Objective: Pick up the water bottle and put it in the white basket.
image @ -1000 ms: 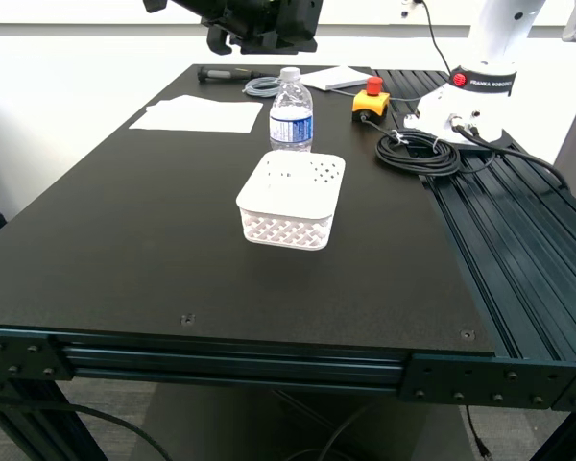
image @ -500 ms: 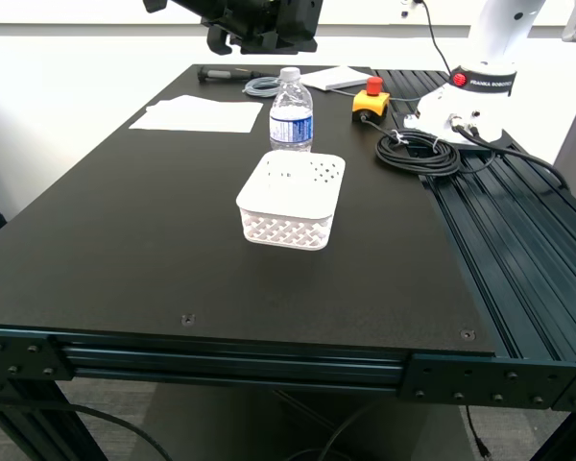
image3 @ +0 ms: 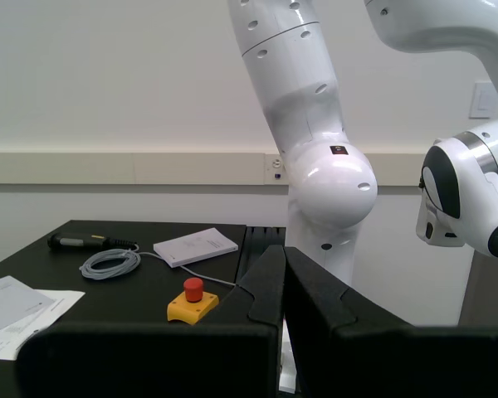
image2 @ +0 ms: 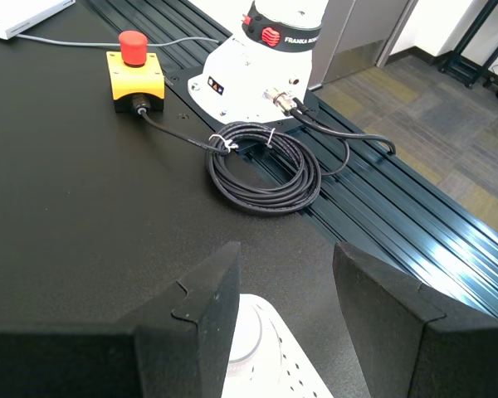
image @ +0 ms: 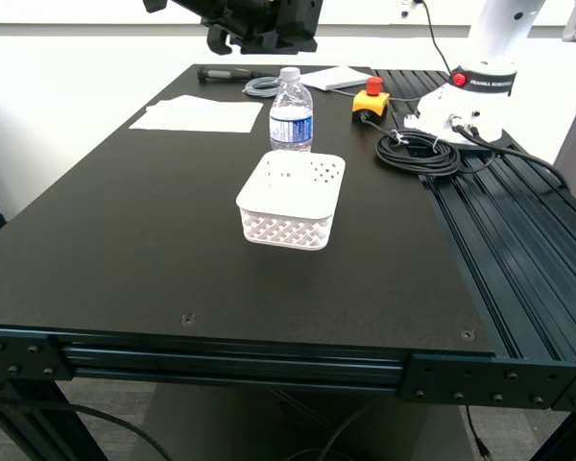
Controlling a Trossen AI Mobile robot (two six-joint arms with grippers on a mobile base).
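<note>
1. Water bottle [image: 291, 111] stands upright on the black table [image: 173, 230], white cap on, just behind the white basket [image: 292, 199] in the exterior view; whether the two touch, cannot tell.
2. Basket sits mid-table, nothing visible inside.
3. My first gripper [image2: 285, 286] hangs above the bottle, jaws spread apart with nothing between them. The bottle's white cap [image2: 242, 336] shows below, close to one finger; a dotted corner of the basket shows beside it.
4. My second gripper [image3: 283, 278]: fingers pressed together, holding nothing, pointed toward a white robot arm [image3: 319, 149].
5. Beyond: yellow box with red button [image: 370, 100], coiled black cable [image: 420, 151], papers [image: 199, 113].
</note>
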